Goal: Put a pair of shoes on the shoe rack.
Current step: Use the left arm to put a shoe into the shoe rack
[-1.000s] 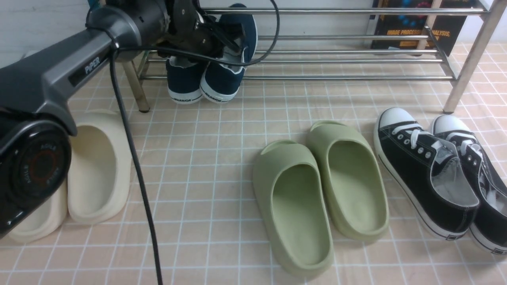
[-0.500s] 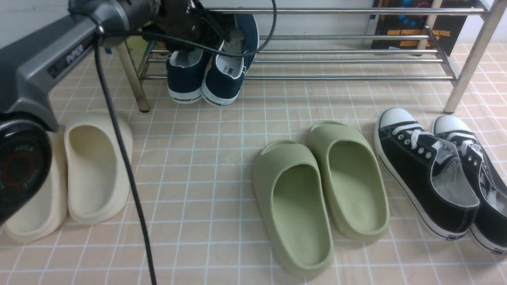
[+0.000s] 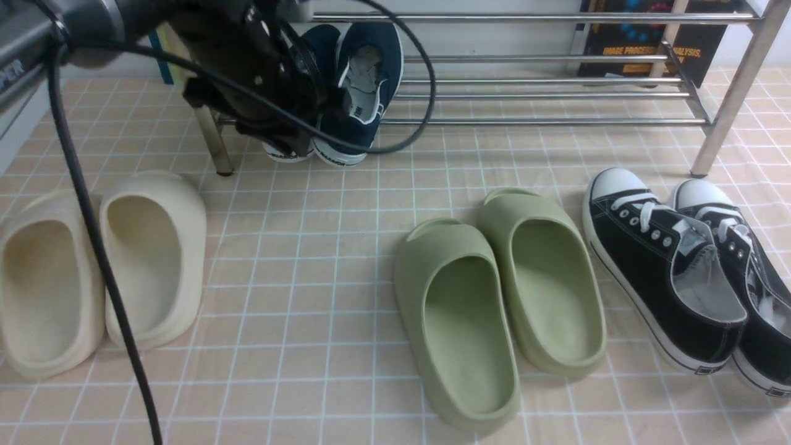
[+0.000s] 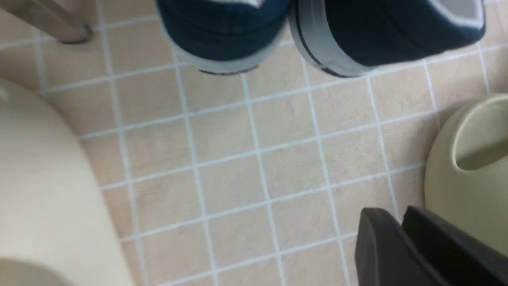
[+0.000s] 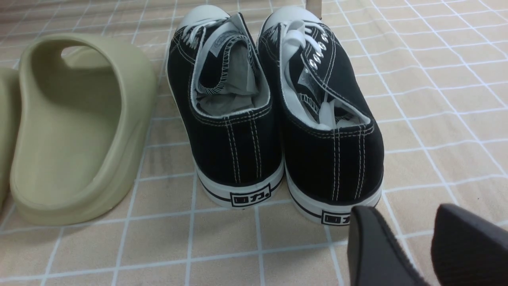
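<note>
The pair of shoes (image 3: 364,80), navy slip-ons with white soles, leans toes-up on the left end of the shoe rack (image 3: 531,96), heels over its front bar. My left gripper (image 3: 290,145) hangs just in front of the heels and hides part of the left shoe. In the left wrist view both heels (image 4: 226,31) sit above tiled floor, and the left gripper (image 4: 391,216) is shut with nothing in it. My right gripper (image 5: 408,214) stands open and empty just behind the heels of the black sneakers (image 5: 278,119).
Cream slides (image 3: 105,272) lie at the front left, green slides (image 3: 500,296) in the middle, black lace-up sneakers (image 3: 673,272) at the right. A rack leg (image 3: 213,142) stands beside my left gripper. The arm's black cable (image 3: 93,247) crosses the cream slides. A book (image 3: 642,37) leans behind the rack.
My left arm has drawn back from the navy shoes and moved in front of their heels. Its jaws have let go and come together. The shoes stay leaning on the rack.
</note>
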### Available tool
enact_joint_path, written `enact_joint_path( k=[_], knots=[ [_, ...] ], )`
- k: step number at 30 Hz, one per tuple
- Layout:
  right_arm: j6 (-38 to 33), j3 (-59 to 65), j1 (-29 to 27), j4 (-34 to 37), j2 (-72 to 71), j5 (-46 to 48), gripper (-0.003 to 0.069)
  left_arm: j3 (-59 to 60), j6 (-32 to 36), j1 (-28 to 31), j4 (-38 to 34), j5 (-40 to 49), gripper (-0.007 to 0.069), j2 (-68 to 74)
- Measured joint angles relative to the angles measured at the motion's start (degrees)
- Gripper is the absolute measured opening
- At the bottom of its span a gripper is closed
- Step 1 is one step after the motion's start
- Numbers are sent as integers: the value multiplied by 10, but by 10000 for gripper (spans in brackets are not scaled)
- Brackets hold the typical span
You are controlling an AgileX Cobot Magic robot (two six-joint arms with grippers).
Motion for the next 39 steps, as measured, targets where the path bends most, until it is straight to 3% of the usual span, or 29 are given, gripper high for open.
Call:
enact_joint_path(
  k=[7,18,27,30,39],
  knots=[
    [0,0,0,0,0,0,239,1,3,0,-37,-152,26,69],
    [0,0,0,0,0,0,239,-232,-57,-1,-46,-64,19,200],
    [0,0,0,0,0,0,239,-264,-63,-1,-29,-45,22,197],
    [0,0,0,0,0,0,239,-264,-63,-1,-13,-29,24,180],
    [0,0,0,0,0,0,239,-265,-63,-1,157,68,35,20]
  ],
)
